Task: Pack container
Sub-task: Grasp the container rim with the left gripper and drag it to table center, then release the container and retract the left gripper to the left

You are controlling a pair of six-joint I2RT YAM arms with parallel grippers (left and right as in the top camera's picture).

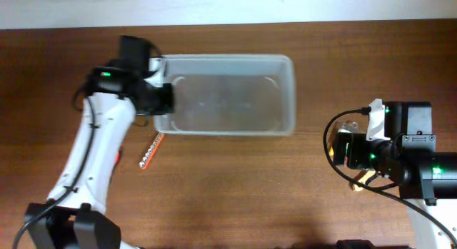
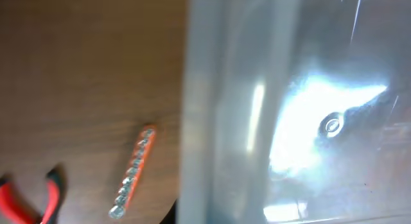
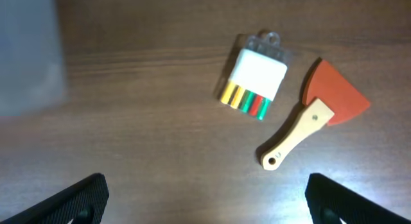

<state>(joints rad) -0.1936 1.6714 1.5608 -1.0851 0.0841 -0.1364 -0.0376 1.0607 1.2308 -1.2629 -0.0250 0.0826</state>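
Nearest, well to the right of the container [image 1: 291,99], the right gripper [image 3: 205,189] hangs with its jaws spread wide, holding nothing. Below it lie a wooden-handled scraper [image 3: 313,121] with an orange blade and, on the container's side of it, a clear pack of coloured pieces [image 3: 253,79]. Just off the container's near left corner lies an orange bit strip [image 1: 151,150], with red-handled pliers [image 2: 26,201] farther left. The left gripper [image 1: 161,99] sits at the container's left rim, gripping it. The container is held in the air, farthest back, between the arms.
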